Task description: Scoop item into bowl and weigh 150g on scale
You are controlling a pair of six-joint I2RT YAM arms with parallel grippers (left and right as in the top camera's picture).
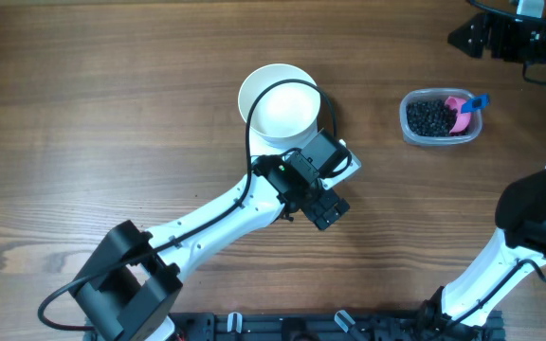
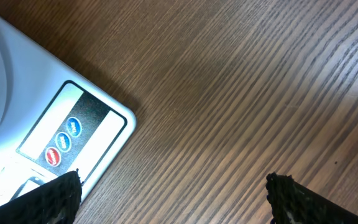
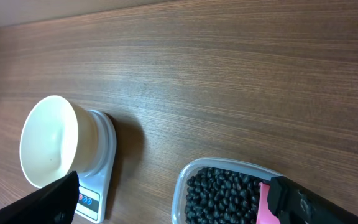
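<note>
- The bowl (image 1: pixel 278 104) is seen empty on the scale (image 3: pixel 101 146). From overhead the scale is mostly covered by the left arm (image 1: pixel 216 213), and no reading can be made out.
- The item (image 1: pixel 431 117) is heaped in a clear tub (image 1: pixel 409 125) at 3 o'clock from the bowl, with a pink scoop (image 1: pixel 459 112) partly buried.
- The left gripper (image 2: pixel 176 190) is spread wide, empty, cropped to its fingertips.
- The right gripper (image 3: pixel 173 199) is likewise released, empty.
</note>
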